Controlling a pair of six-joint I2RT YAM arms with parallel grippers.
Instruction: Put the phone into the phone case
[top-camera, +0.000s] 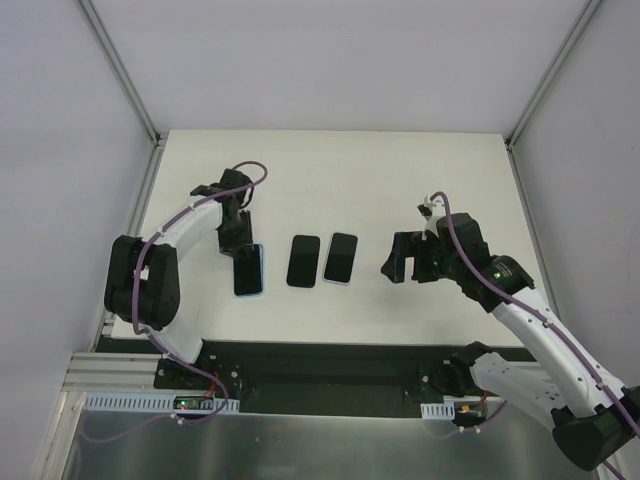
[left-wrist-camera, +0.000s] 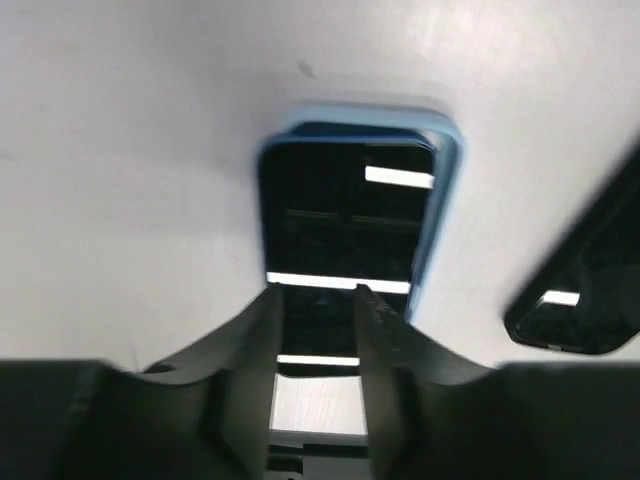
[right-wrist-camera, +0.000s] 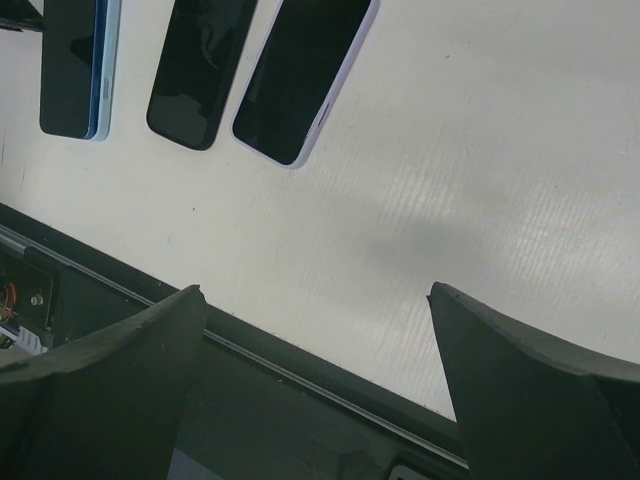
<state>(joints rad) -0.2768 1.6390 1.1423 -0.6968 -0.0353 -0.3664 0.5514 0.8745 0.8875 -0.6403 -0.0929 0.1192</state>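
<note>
- Phone (left-wrist-camera: 340, 230): lies flat on the table (top-camera: 400, 180), resting slightly askew in the blue phone case (left-wrist-camera: 447, 170); probably not fully seated.
- Handling: likely rigid, glassy and slippery, so press the face or hold the long edges.
- Right fingers (right-wrist-camera: 120, 370): spread wide, empty, well apart from the phone.
- Left fingers (left-wrist-camera: 385, 340): narrow gap, gripping nothing, over the phone's far end.

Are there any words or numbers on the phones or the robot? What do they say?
None can be read.
Screens of the phone with the blue case, the bare black phone and the phone with the pale purple case: dark, no writing.
The circuit boards by the arm bases: marks too small to read.
</note>
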